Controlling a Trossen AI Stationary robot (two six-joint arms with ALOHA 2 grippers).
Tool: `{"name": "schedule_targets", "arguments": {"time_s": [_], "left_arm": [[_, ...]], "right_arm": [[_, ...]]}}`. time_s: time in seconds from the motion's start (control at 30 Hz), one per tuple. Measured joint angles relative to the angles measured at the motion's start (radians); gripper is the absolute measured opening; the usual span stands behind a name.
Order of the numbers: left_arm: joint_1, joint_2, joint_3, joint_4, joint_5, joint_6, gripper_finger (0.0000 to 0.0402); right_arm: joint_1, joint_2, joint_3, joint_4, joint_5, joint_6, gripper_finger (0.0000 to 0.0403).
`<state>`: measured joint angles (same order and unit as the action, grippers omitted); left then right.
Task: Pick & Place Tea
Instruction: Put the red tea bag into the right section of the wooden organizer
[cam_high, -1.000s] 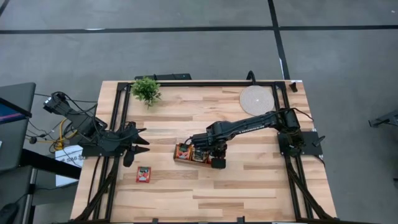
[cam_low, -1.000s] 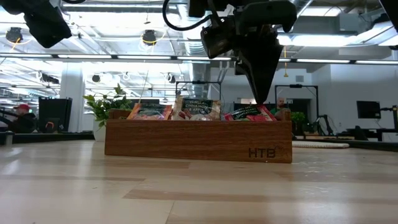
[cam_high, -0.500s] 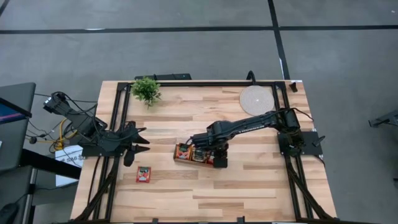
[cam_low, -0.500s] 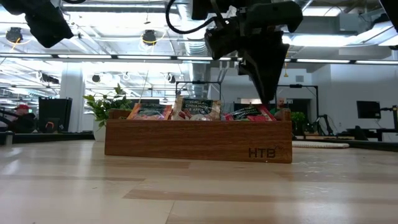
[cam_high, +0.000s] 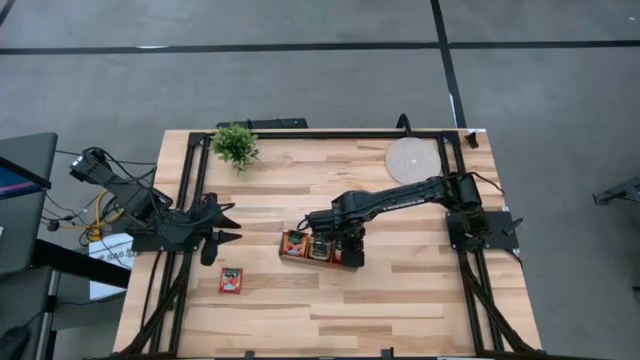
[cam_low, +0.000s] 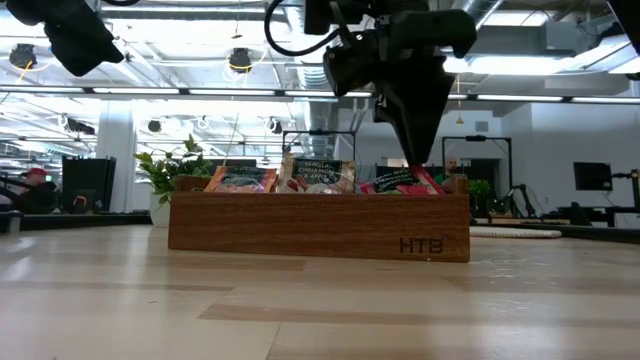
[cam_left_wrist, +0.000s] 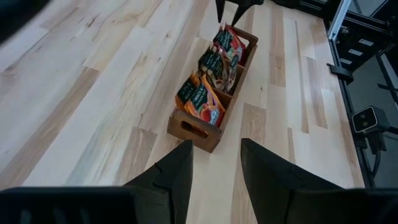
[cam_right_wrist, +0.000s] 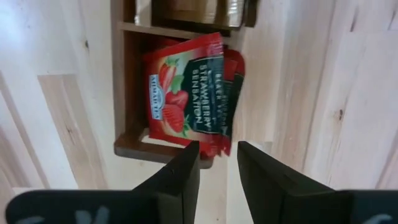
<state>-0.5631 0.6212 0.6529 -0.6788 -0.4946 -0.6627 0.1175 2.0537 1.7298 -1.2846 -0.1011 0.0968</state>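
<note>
Right gripper (cam_right_wrist: 215, 163) hovers over the wooden tray's (cam_high: 318, 247) end compartment, fingers parted, empty, above red strawberry sachets (cam_right_wrist: 190, 93). Left gripper (cam_left_wrist: 216, 169) waits, parted, empty.

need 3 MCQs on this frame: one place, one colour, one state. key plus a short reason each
1. Where does the lone tea sachet lie?
A. on the bare table, near the left gripper
B. inside the wooden tray
C. on the round cork mat

2. What colour are the sachets in the end compartment under the right gripper?
A. blue
B. red
C. black

3. How do the right gripper's fingers stand?
A. clamped on a sachet
B. open, holding nothing
C. gripping the potted plant

Key: 1 A, it lies alone on the table, apart from the wooden tray and just in front of the left gripper. 2 B, the strawberry sachets are red. 3 B, the right gripper shows a gap between its fingers, with nothing between them.
</note>
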Motion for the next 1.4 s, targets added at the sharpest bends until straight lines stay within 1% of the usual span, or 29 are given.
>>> {"name": "schedule_targets", "arguments": {"time_s": [0.17,0.33,1.4], "left_arm": [[0.0,0.0,0.0,0.0,0.0,-0.001,0.0126],[0.0,0.0,0.0,0.0,0.0,-0.001,0.0126],[0.0,0.0,0.0,0.0,0.001,0.0,0.0126]], "right_arm": [[-0.018,0.004,0.001,0.013,-0.006,-0.027,0.0102],[-0.029,0.01,0.001,0.026,-0.065,-0.045,0.0102],[-0.028,0.014,0.0,0.059,-0.106,-0.053,0.0102]]}}
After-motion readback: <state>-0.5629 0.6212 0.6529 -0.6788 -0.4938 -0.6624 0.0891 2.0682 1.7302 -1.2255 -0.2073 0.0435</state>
